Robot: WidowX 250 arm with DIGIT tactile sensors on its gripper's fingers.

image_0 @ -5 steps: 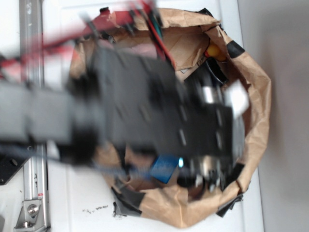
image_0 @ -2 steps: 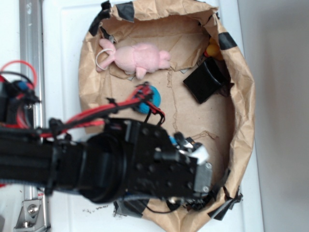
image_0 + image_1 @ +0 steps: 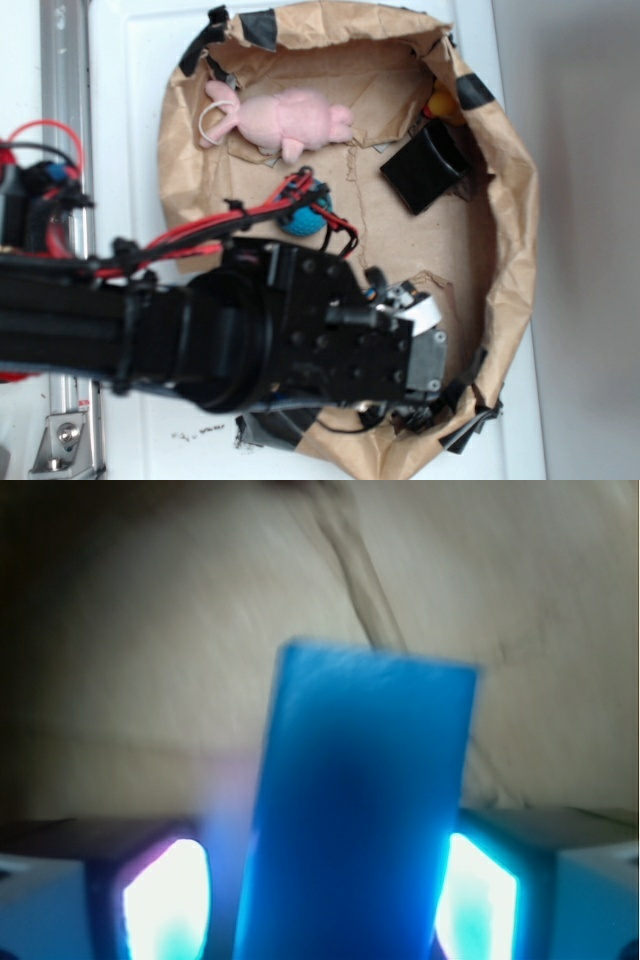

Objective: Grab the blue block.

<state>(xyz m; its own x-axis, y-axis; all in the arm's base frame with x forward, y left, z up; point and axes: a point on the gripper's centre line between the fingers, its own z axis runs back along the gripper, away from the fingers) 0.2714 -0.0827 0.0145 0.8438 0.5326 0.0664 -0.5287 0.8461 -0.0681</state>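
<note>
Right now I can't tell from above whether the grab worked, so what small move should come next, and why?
Probably a short, slow lift straight up. In the wrist view the blue block stands between the two jaws, filling the gap, with brown paper behind it. From outside, the arm hides the block, so a small rise would test whether the grip holds.

Exterior view overhead, looking down — wrist view close between jaws, both sharing brown paper (image 3: pixel 400 240).

Blue block (image 3: pixel 355 810) between fingers (image 3: pixel 165 895) (over paper)
</note>
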